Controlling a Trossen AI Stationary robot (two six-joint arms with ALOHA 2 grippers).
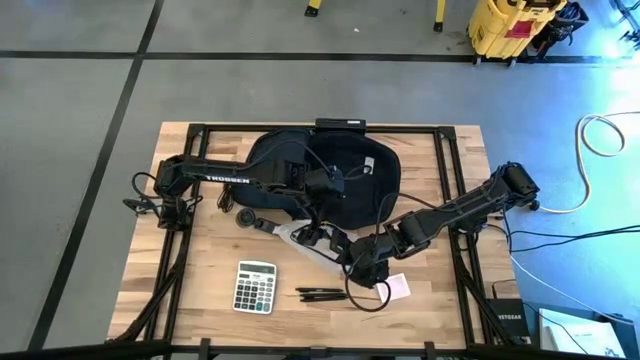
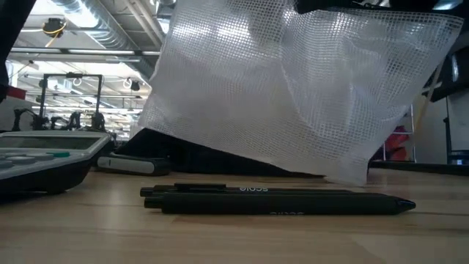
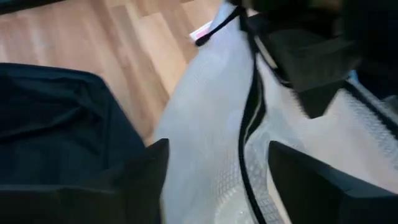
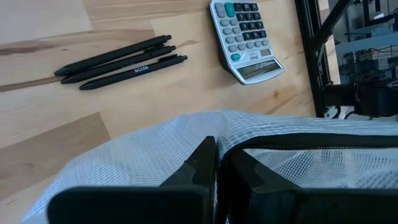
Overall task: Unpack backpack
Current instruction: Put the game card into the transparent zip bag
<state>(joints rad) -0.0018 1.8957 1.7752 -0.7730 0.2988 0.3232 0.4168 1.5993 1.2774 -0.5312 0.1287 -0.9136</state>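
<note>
The dark navy backpack [image 1: 345, 170] lies flat at the table's far middle; in the left wrist view its fabric [image 3: 56, 124] shows beside the fingers. A white mesh pouch [image 1: 305, 240] with a black zipper band sits just in front of it, between the two grippers. My right gripper [image 1: 352, 262] is shut on the pouch. My left gripper [image 1: 318, 228] reaches over the backpack's near edge. It is open [image 3: 217, 180], one finger on each side of the pouch [image 3: 205, 124]. In the low view the pouch [image 2: 293, 88] hangs above the table. My right gripper pinches the mesh pouch between its two fingers at the zipper edge [image 4: 267, 144], coming from above on the table's right. The pouch hangs below the fingers, lifted, its lower corner [image 2: 352, 174] close to the tabletop. My left gripper: I cannot tell whether its fingers touch the pouch.
A grey calculator [image 1: 256, 287] and three black pens [image 1: 322, 293] lie near the table's front edge, close under the pouch. A pink-and-white slip [image 1: 398, 286] lies beside my right gripper. Small black items [image 1: 247, 218] rest left of the pouch. Black frame rails [image 1: 455, 200] border the table.
</note>
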